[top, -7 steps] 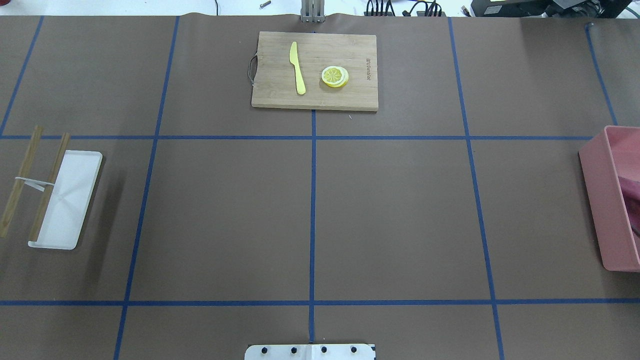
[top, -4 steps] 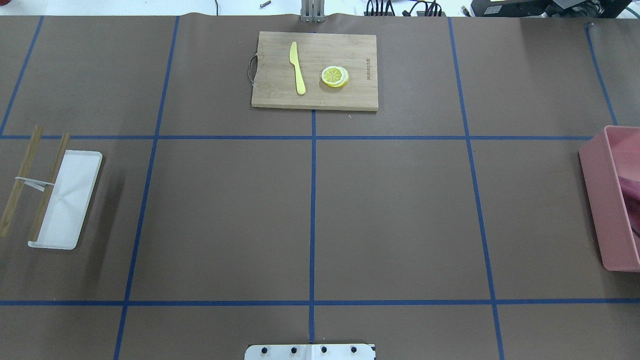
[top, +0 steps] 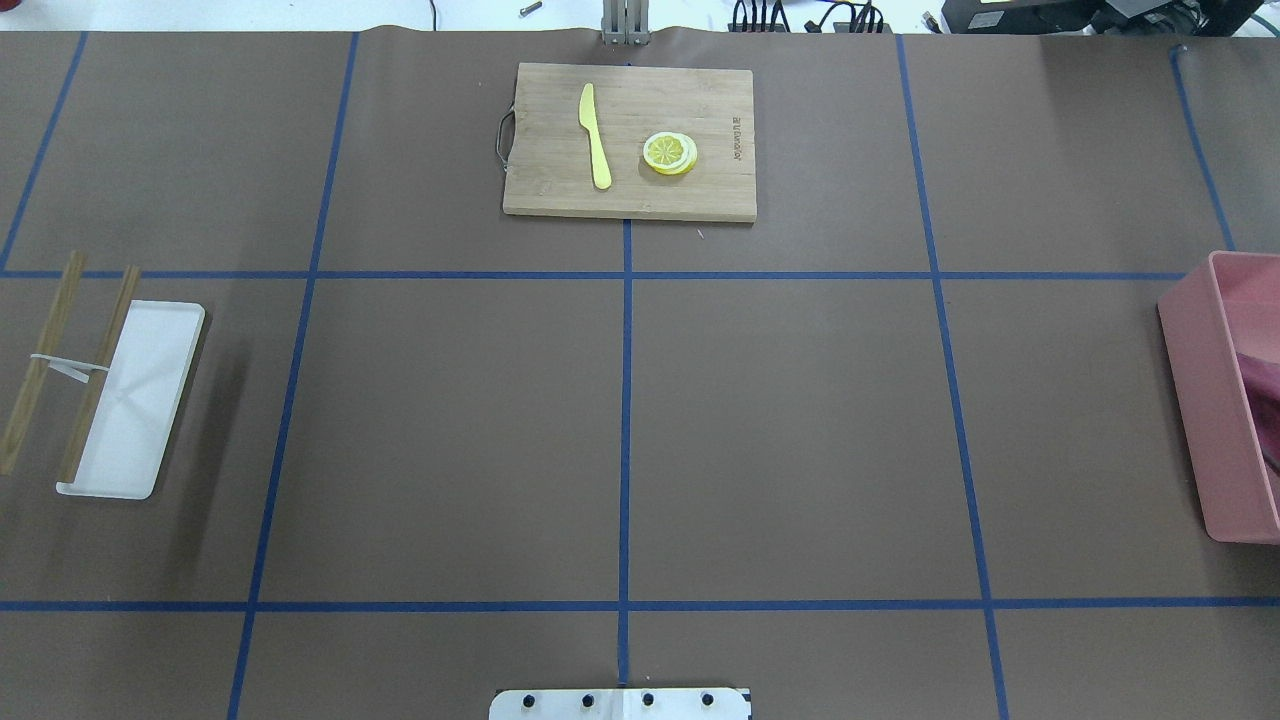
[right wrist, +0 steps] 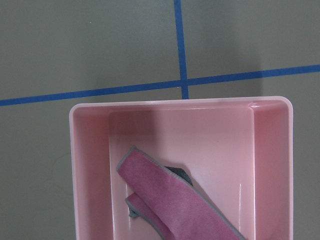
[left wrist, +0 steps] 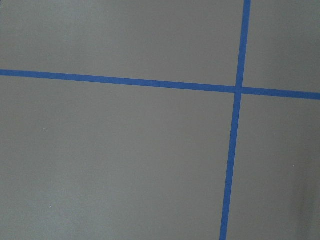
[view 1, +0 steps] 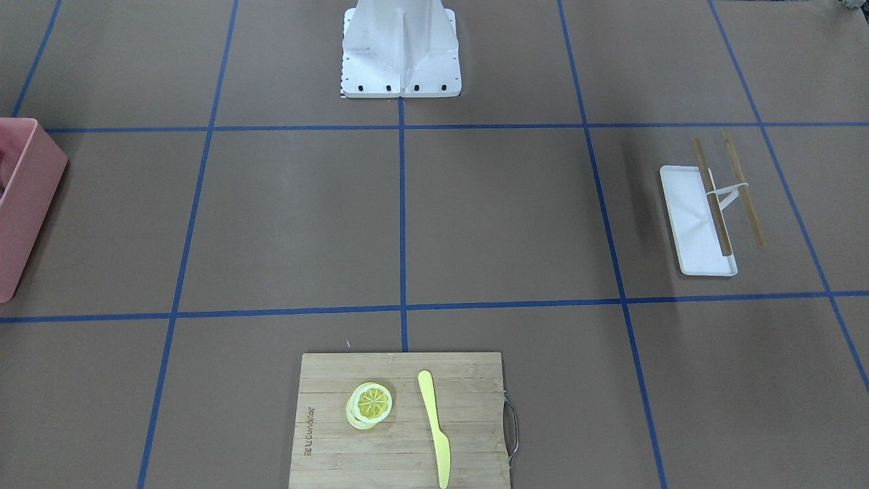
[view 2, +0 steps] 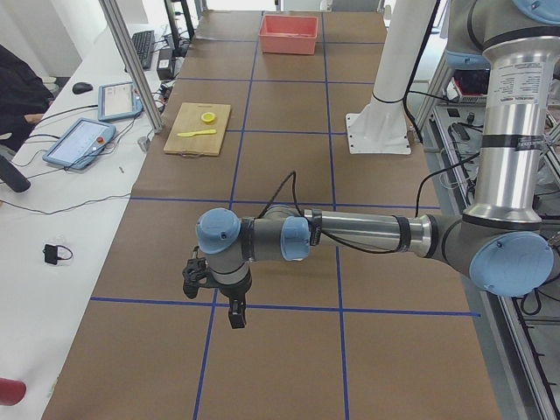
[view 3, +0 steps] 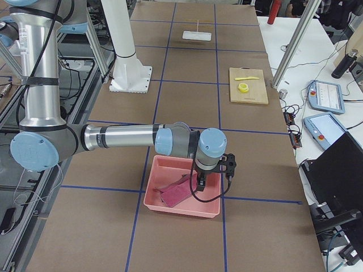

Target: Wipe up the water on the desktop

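The desktop (top: 450,430) is a matte brown surface with a grid of blue tape lines; I see no water on it in any view. My left gripper (view 2: 235,315) hangs over the desktop near a tape crossing (left wrist: 237,90) and shows only in the exterior left view, so I cannot tell if it is open or shut. My right gripper (view 3: 201,181) hovers over a pink bin (view 3: 181,208) holding a pink cloth (right wrist: 185,202). It shows only in the exterior right view, so its state cannot be told.
A bamboo cutting board (top: 630,200) with a yellow knife (top: 595,135) and lemon slice (top: 669,153) lies at the far middle. A white tray (top: 150,400) with chopsticks (top: 40,365) sits at the left. The pink bin (top: 1205,400) is at the right edge.
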